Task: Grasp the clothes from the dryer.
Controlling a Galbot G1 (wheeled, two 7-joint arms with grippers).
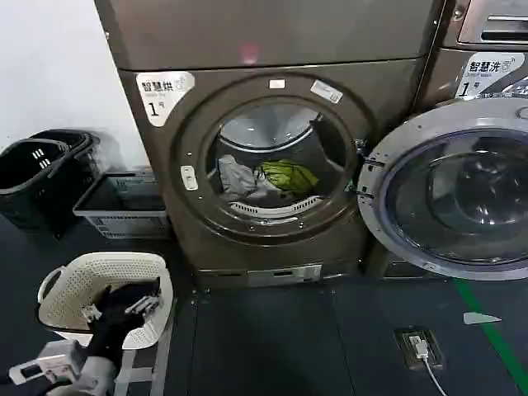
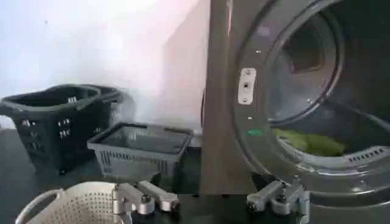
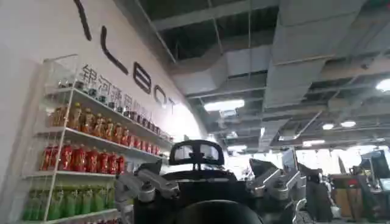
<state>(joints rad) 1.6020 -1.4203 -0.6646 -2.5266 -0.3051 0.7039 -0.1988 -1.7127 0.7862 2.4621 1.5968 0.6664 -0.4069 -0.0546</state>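
Right now the dryer [image 1: 272, 157] door [image 1: 450, 194] is swung wide open to the right, w/ clothes [image 1: 264, 180] lying low in the drum: a grey piece beside a green one [image 2: 308, 143]. Left tool [image 1: 124, 312] sits low at the robot's left, over the white basket [image 1: 70, 289], fingers [image 2: 143, 198] spread apart w/ nothing between them. Right tool [image 3: 210, 185] points away toward a drinks shelf [image 3: 85, 146] and ceiling, fingers also apart, holding nothing. Dark baskets [image 1: 49, 169] stand left of the dryer.
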